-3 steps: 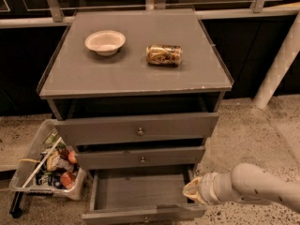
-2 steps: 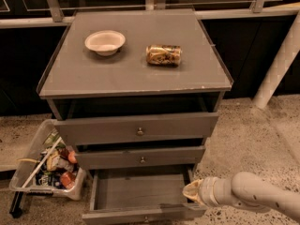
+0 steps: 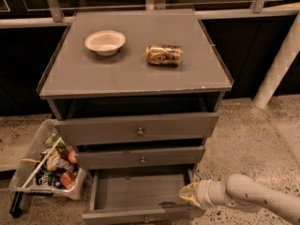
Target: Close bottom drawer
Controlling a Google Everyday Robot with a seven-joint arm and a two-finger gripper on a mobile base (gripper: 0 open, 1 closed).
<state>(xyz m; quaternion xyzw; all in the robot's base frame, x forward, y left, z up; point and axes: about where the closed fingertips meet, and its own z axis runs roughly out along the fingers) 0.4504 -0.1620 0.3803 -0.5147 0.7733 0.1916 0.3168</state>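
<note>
The bottom drawer [image 3: 140,191], lowest in the grey cabinet [image 3: 206,74], sticks out toward the near side, its front running left to right, and the gripper [image 3: 189,194] sits at its right end, just beside it, clenched shut.

Count: 1 grey cabinet [image 3: 136,69] with 3 drawers: top drawer [image 3: 103,129], middle drawer [image 3: 108,158], bottom drawer [image 3: 136,191]. I can plainly see 2 knobs [image 3: 140,131], on the top and middle fronts. On the cabinet top: 1 bowl [image 3: 105,42], 1 can [image 3: 163,55]. Floor, left: 1 clear bin [image 3: 28,172], contents too jumbled to count. 1 gripper [image 3: 187,194], mine, at the bottom drawer's right front corner.
</note>
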